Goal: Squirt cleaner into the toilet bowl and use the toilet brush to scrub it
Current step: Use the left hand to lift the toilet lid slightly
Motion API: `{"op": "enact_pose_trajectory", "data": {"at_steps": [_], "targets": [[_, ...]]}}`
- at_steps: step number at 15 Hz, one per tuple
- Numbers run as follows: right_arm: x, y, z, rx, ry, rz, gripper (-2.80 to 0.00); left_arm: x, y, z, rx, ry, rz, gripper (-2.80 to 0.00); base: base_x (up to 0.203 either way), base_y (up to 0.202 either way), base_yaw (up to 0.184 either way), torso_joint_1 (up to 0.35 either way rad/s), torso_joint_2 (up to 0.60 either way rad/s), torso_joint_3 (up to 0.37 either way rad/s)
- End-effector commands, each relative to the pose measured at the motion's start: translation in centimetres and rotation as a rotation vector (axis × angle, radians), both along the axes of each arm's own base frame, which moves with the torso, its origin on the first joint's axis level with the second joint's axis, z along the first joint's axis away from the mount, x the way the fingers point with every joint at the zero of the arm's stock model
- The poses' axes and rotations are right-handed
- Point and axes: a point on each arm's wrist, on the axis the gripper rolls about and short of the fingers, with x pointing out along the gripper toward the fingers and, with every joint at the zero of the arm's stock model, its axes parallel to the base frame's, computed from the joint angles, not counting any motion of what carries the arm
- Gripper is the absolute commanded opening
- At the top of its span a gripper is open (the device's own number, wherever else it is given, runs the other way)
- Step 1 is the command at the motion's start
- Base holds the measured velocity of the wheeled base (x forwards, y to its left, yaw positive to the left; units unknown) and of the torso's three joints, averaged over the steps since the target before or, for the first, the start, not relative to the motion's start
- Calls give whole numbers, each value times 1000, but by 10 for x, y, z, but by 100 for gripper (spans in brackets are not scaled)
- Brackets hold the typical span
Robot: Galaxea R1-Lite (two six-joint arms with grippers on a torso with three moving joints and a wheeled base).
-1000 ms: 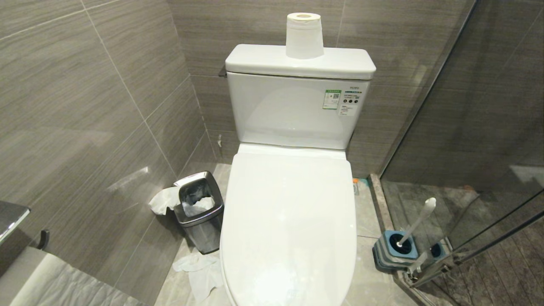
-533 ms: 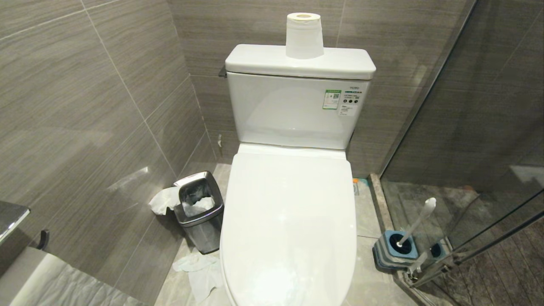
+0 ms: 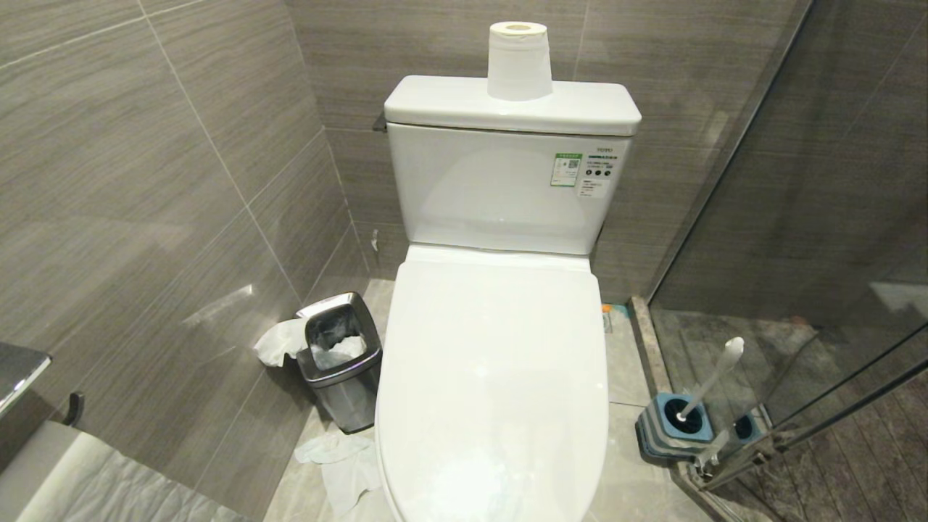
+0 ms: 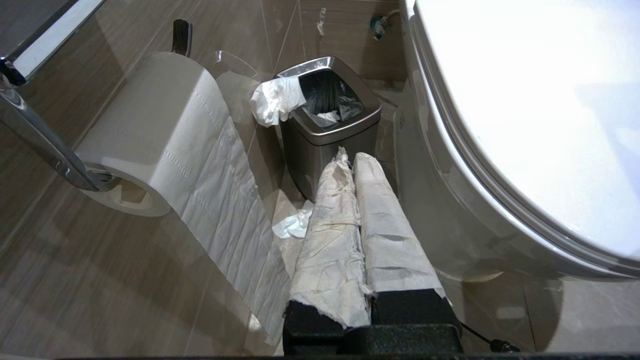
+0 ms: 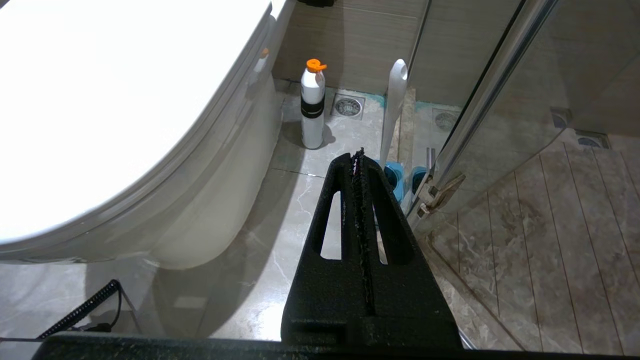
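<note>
Hanging low beside the toilet bowl [image 3: 493, 377], whose lid lay down, both grippers had their jaws pressed together on nothing. The left gripper [image 4: 352, 160], its fingers wrapped in white paper, pointed at the steel bin [image 4: 327, 127] at nine o'clock of the bowl. The right gripper [image 5: 357, 157] pointed toward the toilet brush [image 3: 714, 377], standing in its blue base at three o'clock, with a white orange-capped bottle [image 5: 313, 105] farther back.
</note>
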Motion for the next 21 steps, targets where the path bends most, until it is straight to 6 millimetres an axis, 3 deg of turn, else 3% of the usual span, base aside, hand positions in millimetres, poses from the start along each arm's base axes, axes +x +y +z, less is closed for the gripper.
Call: {"op": "enact_pose_trajectory", "data": {"at_steps": [1, 10, 12, 17, 19, 21], "targets": [[0, 0, 0, 0, 0, 0, -280, 0, 0, 0, 0, 1, 0, -280, 0, 0, 0, 0, 0, 0], [0, 0, 0, 0, 1, 0, -280, -1, 0, 5, 59, -31, -20, -280, 0, 0, 0, 0, 0, 0], [0, 0, 0, 0, -1, 0, -280, -9, -2, 27, 96, -98, -98, -280, 0, 0, 0, 0, 0, 0], [0, 0, 0, 0, 1, 0, -280, -23, -4, 59, 168, -200, -177, -280, 0, 0, 0, 0, 0, 0], [0, 0, 0, 0, 0, 0, -280, -27, -4, 84, 172, -201, -186, -280, 0, 0, 0, 0, 0, 0], [0, 0, 0, 0, 0, 0, -280, -23, -4, 123, 172, -179, -186, -280, 0, 0, 0, 0, 0, 0]]}}
